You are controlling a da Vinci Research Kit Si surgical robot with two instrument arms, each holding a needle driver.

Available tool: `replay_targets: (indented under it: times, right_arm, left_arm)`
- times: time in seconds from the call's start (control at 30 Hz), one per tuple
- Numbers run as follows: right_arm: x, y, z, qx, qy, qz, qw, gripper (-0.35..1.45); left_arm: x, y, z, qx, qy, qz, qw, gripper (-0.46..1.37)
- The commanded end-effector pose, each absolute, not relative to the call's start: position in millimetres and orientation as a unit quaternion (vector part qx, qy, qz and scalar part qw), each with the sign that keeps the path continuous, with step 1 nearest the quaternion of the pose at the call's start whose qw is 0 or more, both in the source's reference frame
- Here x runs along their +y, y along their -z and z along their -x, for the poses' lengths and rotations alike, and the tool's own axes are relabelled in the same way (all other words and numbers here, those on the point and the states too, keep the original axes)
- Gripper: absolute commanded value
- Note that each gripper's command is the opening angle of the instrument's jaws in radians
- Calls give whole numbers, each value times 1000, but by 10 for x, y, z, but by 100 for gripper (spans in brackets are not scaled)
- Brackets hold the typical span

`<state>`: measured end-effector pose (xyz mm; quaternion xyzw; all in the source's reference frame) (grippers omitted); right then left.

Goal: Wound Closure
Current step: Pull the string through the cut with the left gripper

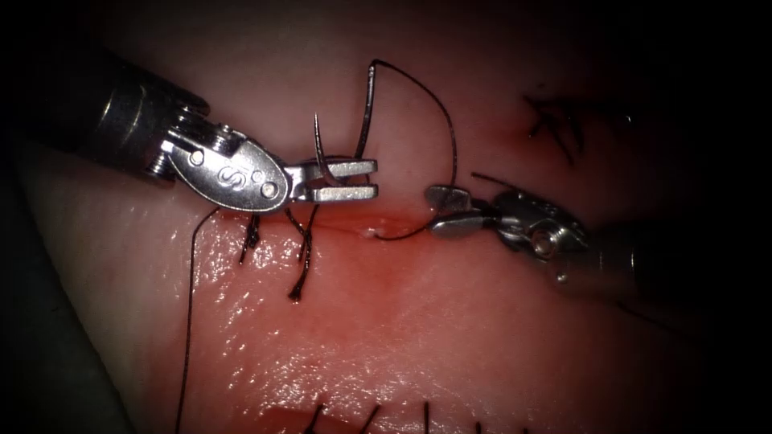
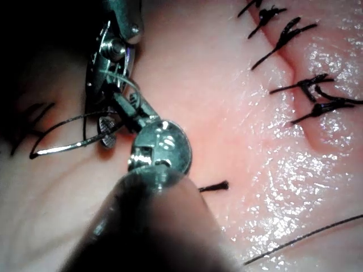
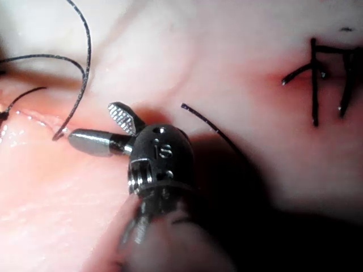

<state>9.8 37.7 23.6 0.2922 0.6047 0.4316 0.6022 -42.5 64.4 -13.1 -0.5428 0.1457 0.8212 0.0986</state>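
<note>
Left hand [image 1: 354, 180] grips the curved needle [image 1: 322, 157] near mid-curve, clear above the tissue [image 1: 450, 337]; right hand [image 1: 450, 210] stands open, empty, beside the thread [image 1: 450, 145] leaving the cut [image 1: 354, 229]; judged between bites, regrasp required.

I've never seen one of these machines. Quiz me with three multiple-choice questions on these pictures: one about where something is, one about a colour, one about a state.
1. Where is the needle?
A. In the right tool
B. In the left tool
C. Buried in the cut

2. What colour is the thread?
A. Dark
B. White
C. Green

3. How is the right tool?
A. Shut on thread
B. Shut on the needle
C. Open, empty

Answers: B, the left tool grips it near mid-curve, clear of the tissue; A, it loops dark from the needle's end; C, its jaws are spread with nothing between.
</note>
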Motion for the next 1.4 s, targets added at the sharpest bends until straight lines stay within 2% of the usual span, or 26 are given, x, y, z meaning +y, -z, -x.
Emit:
replay_targets:
  times: [0.03,0.4,0.67,1.03,1.4]
  right_arm:
    - [378,-232,-94,606,-427,-292,604,111]
    - [391,-189,-75,587,-470,-262,605,110]
    - [393,-157,-74,578,-487,-260,601,89]
    - [396,-138,-89,562,-525,-285,571,96]
    - [396,-130,-104,547,-553,-302,551,98]
  left_arm:
    - [643,134,423,141,-822,543,99,-35]
    - [627,140,426,194,-843,500,49,-35]
    - [617,124,435,226,-851,473,29,-35]
    - [601,101,445,282,-846,452,-36,-35]
    - [590,94,457,308,-842,439,-52,-35]
